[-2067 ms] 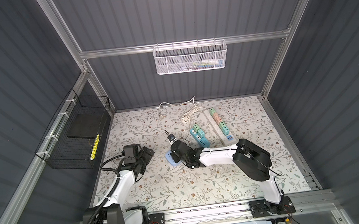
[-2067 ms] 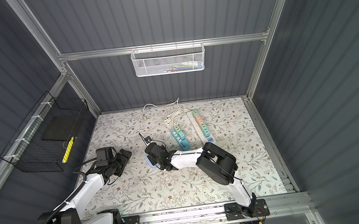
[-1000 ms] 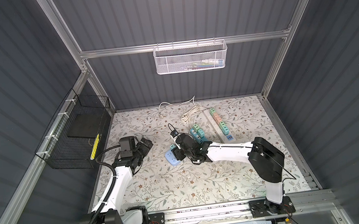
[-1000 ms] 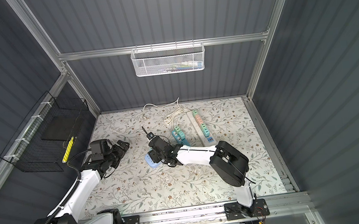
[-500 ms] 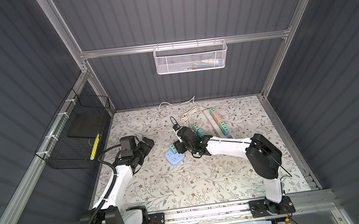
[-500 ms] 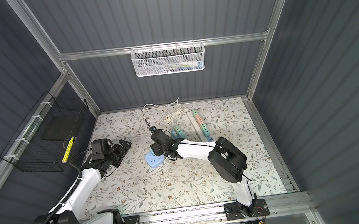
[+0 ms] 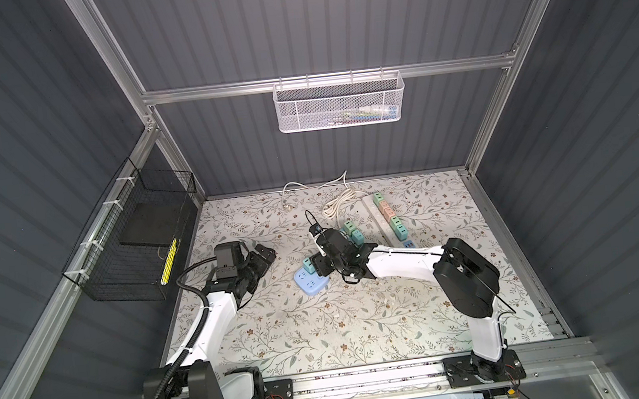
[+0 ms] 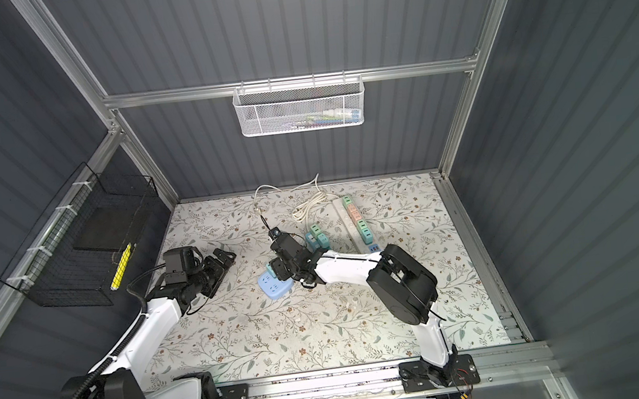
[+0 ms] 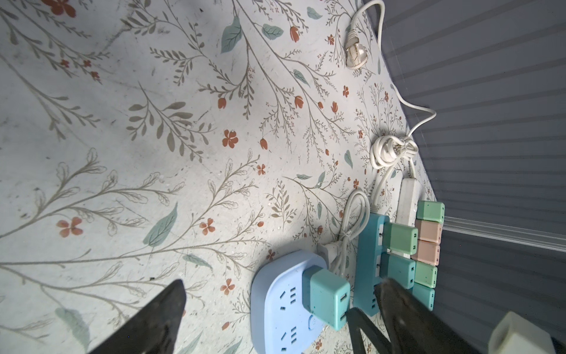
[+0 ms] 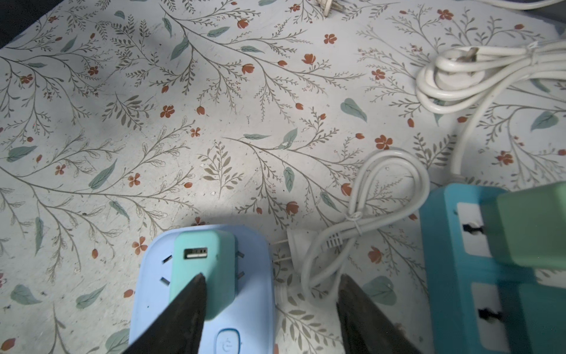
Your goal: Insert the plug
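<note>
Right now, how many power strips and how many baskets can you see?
Power strips: 3, white, teal, light blue
Baskets: 2, white, black
Total: 5

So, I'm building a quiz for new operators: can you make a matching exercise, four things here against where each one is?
Things:
1 teal plug
2 white strip
3 white basket
4 black basket

Places:
A hung on the left side
B on the blue socket
C flat on the mat
D hung high at the back

Pairs: 1-B, 2-C, 3-D, 4-A
</note>
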### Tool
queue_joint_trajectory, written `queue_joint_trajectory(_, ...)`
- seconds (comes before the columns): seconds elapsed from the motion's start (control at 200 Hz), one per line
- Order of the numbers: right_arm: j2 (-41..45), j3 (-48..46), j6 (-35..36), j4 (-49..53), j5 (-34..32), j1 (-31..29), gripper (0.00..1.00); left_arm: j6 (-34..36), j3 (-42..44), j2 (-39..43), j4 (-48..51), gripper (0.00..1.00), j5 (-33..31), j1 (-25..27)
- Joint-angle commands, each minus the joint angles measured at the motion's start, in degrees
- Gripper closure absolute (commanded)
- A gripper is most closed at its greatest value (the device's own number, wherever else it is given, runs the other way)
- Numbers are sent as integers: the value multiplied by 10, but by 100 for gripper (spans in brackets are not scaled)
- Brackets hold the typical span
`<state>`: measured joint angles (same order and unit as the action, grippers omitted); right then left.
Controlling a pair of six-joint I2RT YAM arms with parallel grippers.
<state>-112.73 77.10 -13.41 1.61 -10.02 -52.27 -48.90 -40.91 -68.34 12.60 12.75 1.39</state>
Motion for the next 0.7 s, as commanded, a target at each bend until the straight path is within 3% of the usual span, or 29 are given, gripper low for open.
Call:
queue_joint_trajectory(0.0, 50, -11, 8, 14, 8, 3, 31, 7, -20, -5, -5, 0, 13, -2)
queue_joint_trajectory(0.21, 143, -54, 21, 18, -2, 5, 26, 45, -59, 18, -16, 0, 35, -2)
queue_joint_trajectory(0.28, 181, -75, 23, 19, -11, 7, 19, 61, -78, 36, -21, 0, 40, -2)
queue_joint_trajectory(0.365, 231, -98, 22, 25, -26, 10, 2, 75, -88, 59, -36, 0, 41, -2)
queue_joint_trajectory(0.46, 289, -118, 16, 45, -86, 14, 1, 95, -97, 80, -38, 0, 36, -2)
queue_joint_trajectory(0.55, 351, -148, 27, 48, -153, 26, 1, 117, -117, 92, -2, 0, -6, -1)
queue_joint_trajectory(0.665, 405, -190, 122, 15, -214, 20, 1, 108, -144, 96, 80, 0, -111, 0)
queue_joint_trajectory(0.695, 409, -207, 178, -19, -222, 22, 1, 105, -138, 100, 76, 0, -122, -1)
